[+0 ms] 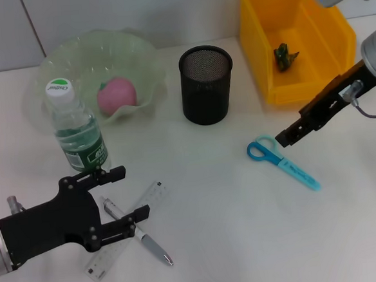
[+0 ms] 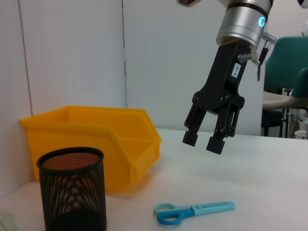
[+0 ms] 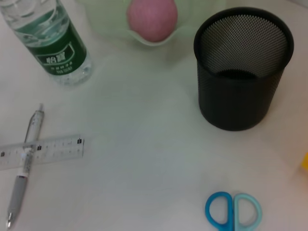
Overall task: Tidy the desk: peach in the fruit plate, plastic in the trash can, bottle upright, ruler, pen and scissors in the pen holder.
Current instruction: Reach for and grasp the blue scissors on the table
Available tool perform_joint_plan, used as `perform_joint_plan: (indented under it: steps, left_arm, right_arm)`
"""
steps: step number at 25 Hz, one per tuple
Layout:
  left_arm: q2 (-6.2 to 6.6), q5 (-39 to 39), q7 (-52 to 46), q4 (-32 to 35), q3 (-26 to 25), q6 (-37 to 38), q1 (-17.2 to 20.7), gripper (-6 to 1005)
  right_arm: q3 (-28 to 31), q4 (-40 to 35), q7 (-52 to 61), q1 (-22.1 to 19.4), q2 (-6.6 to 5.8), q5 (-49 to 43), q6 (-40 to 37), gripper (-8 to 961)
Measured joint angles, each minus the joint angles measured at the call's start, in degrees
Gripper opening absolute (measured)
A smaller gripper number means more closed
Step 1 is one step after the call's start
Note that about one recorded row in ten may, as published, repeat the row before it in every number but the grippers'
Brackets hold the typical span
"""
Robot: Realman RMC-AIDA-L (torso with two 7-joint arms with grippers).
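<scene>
The pink peach [image 1: 116,95] lies in the pale green fruit plate [image 1: 85,58]. Beside the plate a water bottle [image 1: 74,126] stands upright. A clear ruler [image 1: 126,230] and a silver pen [image 1: 140,235] lie crossed, just under my open left gripper [image 1: 135,192]. Blue scissors [image 1: 283,161] lie flat to the right of the black mesh pen holder [image 1: 207,85]. My right gripper [image 2: 202,142] hangs open and empty above the scissors [image 2: 192,211], near their handles. Green plastic [image 1: 285,55] sits inside the yellow trash can [image 1: 301,93].
The trash can [image 2: 96,139] stands close behind the right arm's path, with the pen holder [image 2: 72,192] to its side. The right wrist view shows the bottle [image 3: 48,38], ruler [image 3: 41,151], pen [image 3: 24,187], pen holder [image 3: 243,67] and scissor handles [image 3: 233,211].
</scene>
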Motion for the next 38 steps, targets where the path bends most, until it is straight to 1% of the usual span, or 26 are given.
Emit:
perform_joint_plan:
  steps: [5,10,11,12,16,19,21,27,32,38]
  left_arm:
    - [0.02,0.0,-0.4,0.3,0.1,0.2,-0.1,784]
    - [0.03,0.0,-0.4,0.1,0.1,0.3,-0.3,784]
    - [0.03,0.0,-0.4,0.0,0.1,0.3,-0.4,784]
    - [0.03,-0.1,-0.4,-0.1,0.1,0.3,-0.5,784]
    - [-0.05,-0.1,-0.5,-0.2,0.1,0.3,-0.7,784]
    - [-0.07,-0.2,-0.5,-0.3,0.1,0.3,-0.7,784]
    - [-0.07,-0.2,-0.5,-0.3,0.1,0.3,-0.8,784]
    - [-0.06,-0.7,-0.5,-0.5,0.1,0.3,-0.8,784]
    - [-0.06,-0.7,-0.5,-0.6,0.1,0.3,-0.8,784]
    - [-0.06,-0.7,-0.4,-0.6,0.1,0.4,-0.8,784]
  right_arm:
    - [-0.7,2.7,1.3,2.5,0.0,-4.0,-1.0,735]
    - [-1.3,8.1,2.2,5.4,0.03,-7.1,-0.7,733]
    - [-1.4,10.4,2.2,6.3,0.06,-7.8,0.1,733]
    - [-1.4,10.4,2.2,6.3,0.06,-7.8,0.1,733]
    - [-2.4,14.9,2.3,7.5,0.06,-8.8,3.6,731]
    - [-2.8,16.4,2.3,7.9,0.06,-9.0,5.0,730]
    - [-2.9,19.0,2.4,8.8,0.06,-9.4,6.9,729]
    - [-3.8,23.4,2.4,10.2,0.06,-9.7,9.9,727]
    - [-5.4,26.5,2.4,11.0,0.06,-9.8,12.7,725]
    - [-5.8,29.4,2.4,11.7,0.1,-9.8,14.6,722]
